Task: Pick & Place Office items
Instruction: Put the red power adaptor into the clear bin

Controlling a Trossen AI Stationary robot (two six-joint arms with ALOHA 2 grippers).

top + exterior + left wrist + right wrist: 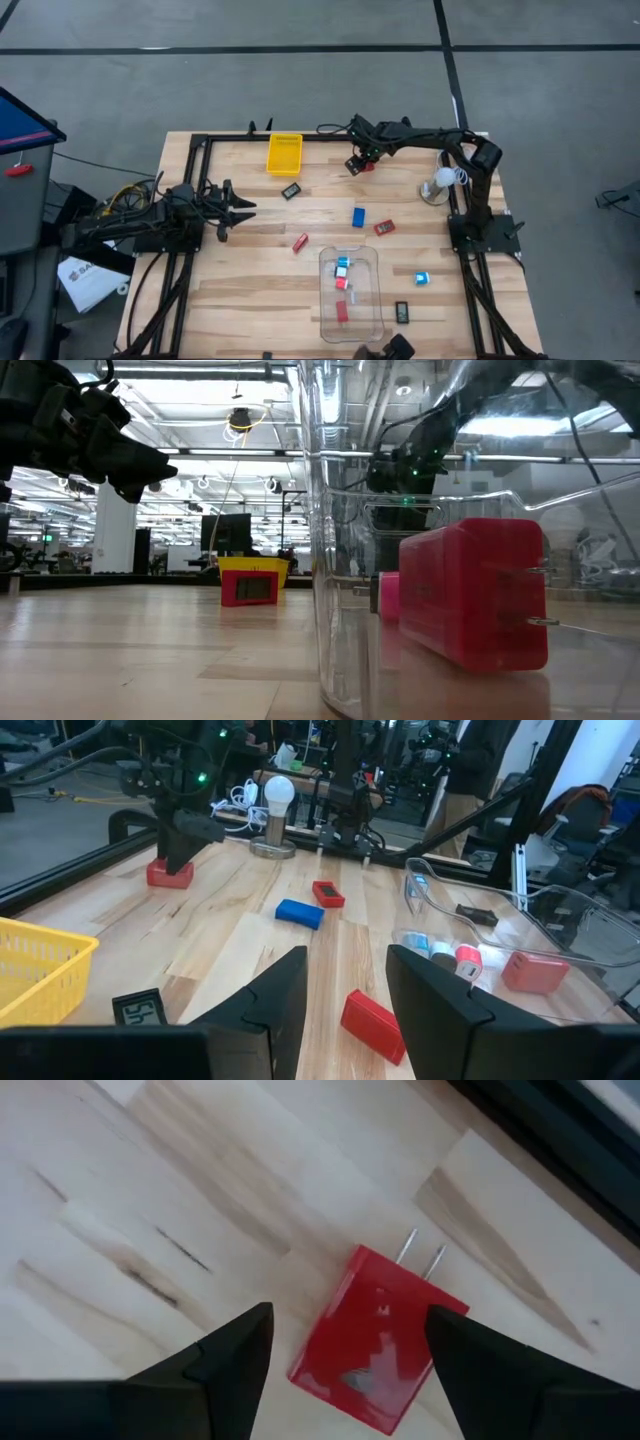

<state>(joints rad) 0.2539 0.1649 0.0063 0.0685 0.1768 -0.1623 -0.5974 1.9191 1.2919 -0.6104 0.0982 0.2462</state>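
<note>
Right gripper [359, 165] sits at the far side of the table [240, 290], just right of the yellow tray [284, 153] and close to the far edge rail; its fingers [225, 1355] are spread open around a red plug block [375, 1342] lying flat on the wood, no contact visible. Left gripper [243, 208] waits at the left side, fingers parted and empty, open wood ahead of it. Other items lie mid-table: a blue block [358, 217], a red block [300, 242], more inside the clear bin [352, 322] at the near edge.
</note>
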